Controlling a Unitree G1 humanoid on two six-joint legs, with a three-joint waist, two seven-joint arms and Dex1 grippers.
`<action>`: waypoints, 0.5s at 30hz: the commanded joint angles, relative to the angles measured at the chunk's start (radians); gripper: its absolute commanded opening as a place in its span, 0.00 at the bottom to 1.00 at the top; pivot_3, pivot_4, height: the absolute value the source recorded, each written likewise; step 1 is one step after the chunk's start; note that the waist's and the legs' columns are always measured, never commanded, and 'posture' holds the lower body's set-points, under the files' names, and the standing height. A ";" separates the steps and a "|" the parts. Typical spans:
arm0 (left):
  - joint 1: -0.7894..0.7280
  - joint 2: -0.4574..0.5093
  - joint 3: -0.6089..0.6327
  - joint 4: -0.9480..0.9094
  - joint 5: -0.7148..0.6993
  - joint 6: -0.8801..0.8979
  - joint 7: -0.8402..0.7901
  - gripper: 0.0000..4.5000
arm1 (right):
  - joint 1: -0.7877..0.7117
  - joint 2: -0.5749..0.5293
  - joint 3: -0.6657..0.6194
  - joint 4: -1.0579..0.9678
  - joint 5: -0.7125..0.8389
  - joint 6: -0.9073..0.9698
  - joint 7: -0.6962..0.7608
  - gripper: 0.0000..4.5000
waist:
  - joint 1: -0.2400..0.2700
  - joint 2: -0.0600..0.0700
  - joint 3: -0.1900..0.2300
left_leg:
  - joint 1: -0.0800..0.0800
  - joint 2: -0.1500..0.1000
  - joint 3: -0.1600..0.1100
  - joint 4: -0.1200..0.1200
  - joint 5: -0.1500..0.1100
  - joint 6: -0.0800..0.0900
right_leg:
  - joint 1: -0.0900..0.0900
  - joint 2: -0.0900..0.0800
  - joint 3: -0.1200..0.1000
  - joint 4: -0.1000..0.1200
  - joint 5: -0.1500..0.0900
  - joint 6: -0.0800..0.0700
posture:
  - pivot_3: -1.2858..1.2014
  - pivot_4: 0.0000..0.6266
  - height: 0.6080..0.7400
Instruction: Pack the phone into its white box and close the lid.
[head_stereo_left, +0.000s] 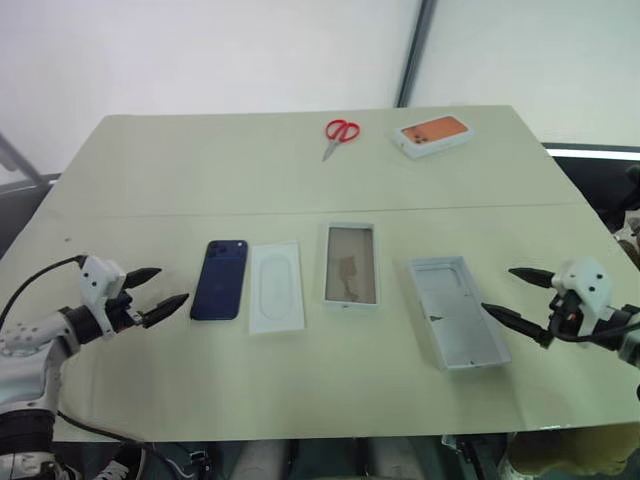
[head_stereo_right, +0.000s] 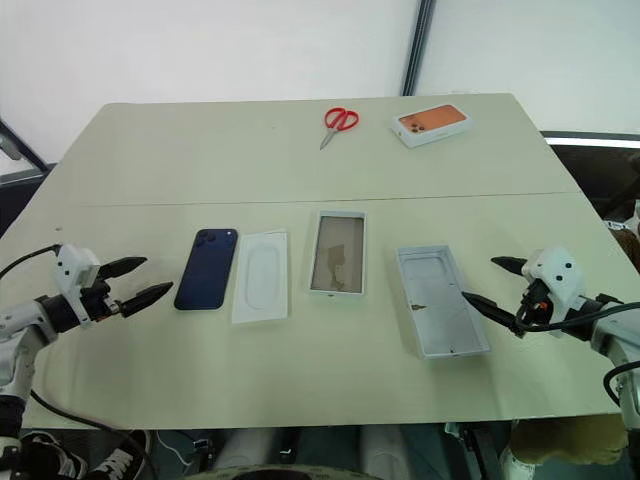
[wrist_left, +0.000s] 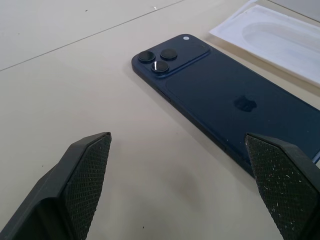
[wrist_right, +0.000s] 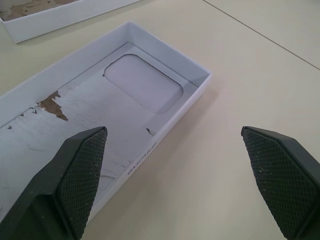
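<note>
Both claws sit nearest me at the desk (head_stereo_left: 150, 190) edge, left claw (head_stereo_left: 152, 290) and right claw (head_stereo_left: 520, 297), fingers spread wide, nothing held. Looks like step 1, not begun: phone (head_stereo_left: 220, 279) lies face down just beside left claw, needs a pinch across its long edges, then over to white box (head_stereo_left: 351, 264) mid-desk. Lid (head_stereo_left: 455, 311) lies inside-up near right claw. Count: 1 phone, 1 white card (head_stereo_left: 276, 286), 1 orange-top box (head_stereo_left: 434, 135), 1 scissors (head_stereo_left: 339, 134).

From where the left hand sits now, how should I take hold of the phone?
Grip the phone across its two long edges near mid-length, coming down from above with the left hand. It lies flat, camera side up, so only the thin sides offer purchase; the white card sits close along its far edge.
</note>
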 joint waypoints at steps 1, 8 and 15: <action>-0.002 0.019 0.037 -0.020 -0.016 -0.031 0.003 1.00 | -0.026 -0.022 -0.024 -0.004 0.013 -0.017 0.002 1.00 | 0.000 0.000 0.000 | 0.000 0.000 0.000 0.000 0.000 0.000 | 0.000 0.000 0.000 0.000 0.000 0.000 | 0.52 0.24 1.00; -0.033 0.010 0.038 -0.055 -0.062 0.067 0.019 1.00 | -0.055 -0.018 0.003 0.000 0.004 -0.004 -0.005 1.00 | 0.001 0.000 0.000 | 0.000 0.000 0.000 0.000 0.000 0.000 | 0.000 0.000 0.000 0.000 0.000 0.000 | 0.52 0.24 1.00; -0.041 0.008 0.028 -0.086 -0.069 0.104 0.033 1.00 | -0.074 -0.010 0.036 -0.015 -0.001 -0.002 -0.017 1.00 | -0.001 0.000 0.000 | 0.000 0.000 0.000 0.000 0.000 0.000 | 0.000 0.000 0.000 0.000 0.000 0.000 | 0.52 0.24 1.00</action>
